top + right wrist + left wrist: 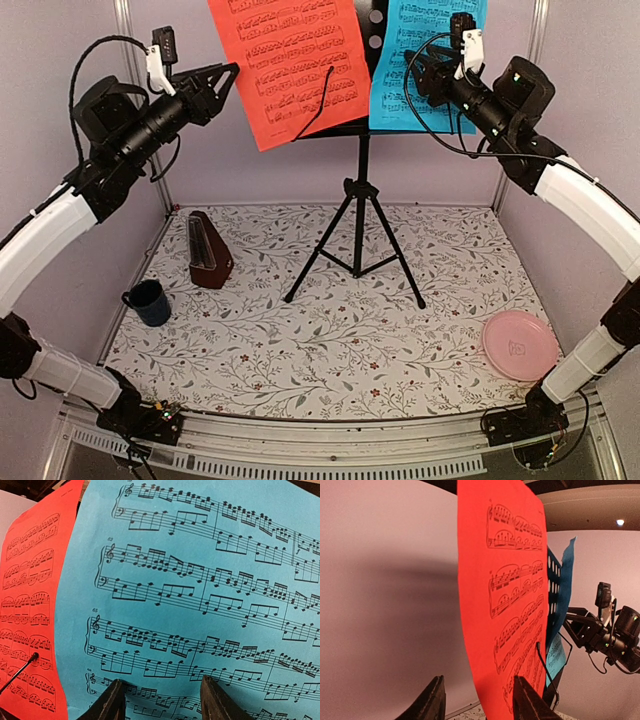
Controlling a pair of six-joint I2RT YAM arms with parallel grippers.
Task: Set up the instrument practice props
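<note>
Red sheet (290, 60) hangs crooked on music stand (360, 190), top centre; cyan sheet (420, 70) right of it; metronome (208, 250) mid-left on tabletop (400, 340). Left fingers (430, 705) and right fingers (110, 705) spread wide, holding nothing. Probably squaring the red sheet: pinch its edge lightly, don't rock the stand.

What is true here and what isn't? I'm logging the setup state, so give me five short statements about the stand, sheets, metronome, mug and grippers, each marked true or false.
1. The red sheet and the cyan sheet both rest on the music stand. True.
2. The metronome sits on the pink plate. False: it stands on the table, far left of the plate.
3. The left gripper is shut on the red sheet. False: its jaws are open at the sheet's left edge.
4. The right gripper faces the cyan sheet, open. True.
5. The mug stands right of the stand. False: it is left, near the metronome.
</note>
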